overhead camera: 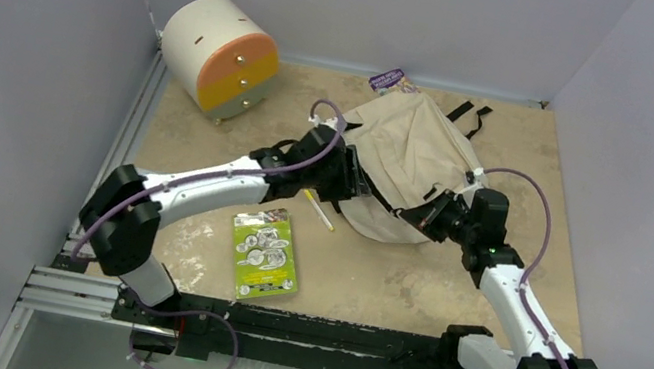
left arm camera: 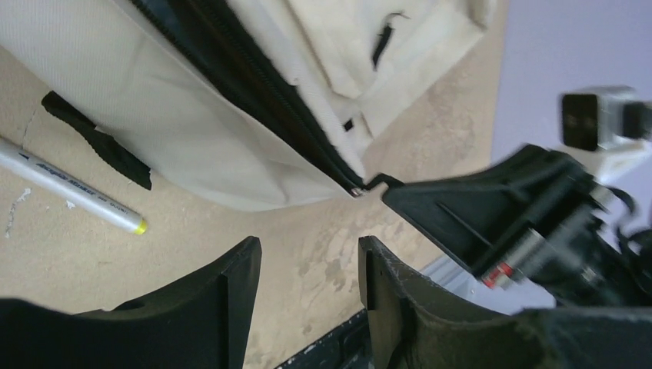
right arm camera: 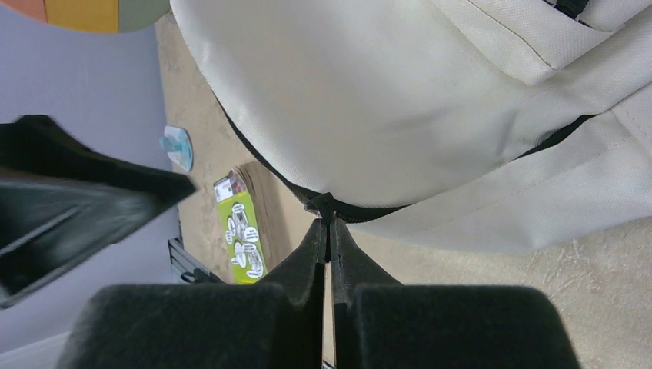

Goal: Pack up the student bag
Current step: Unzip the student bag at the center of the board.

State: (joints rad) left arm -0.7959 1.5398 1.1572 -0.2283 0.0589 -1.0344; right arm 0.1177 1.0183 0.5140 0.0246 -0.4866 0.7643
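fingers [right arm camera: 306, 257] of right gripper [right arm camera: 329, 231] pinching black zipper pull [right arm camera: 324, 204] of beige fabric backpack [right arm camera: 346, 100], left gripper [left arm camera: 309, 257] part open at its 8 o'clock

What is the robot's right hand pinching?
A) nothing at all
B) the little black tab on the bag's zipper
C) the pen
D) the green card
B: in the right wrist view, the right hand has its fingers shut on the small black zipper tab at the edge of the student bag.
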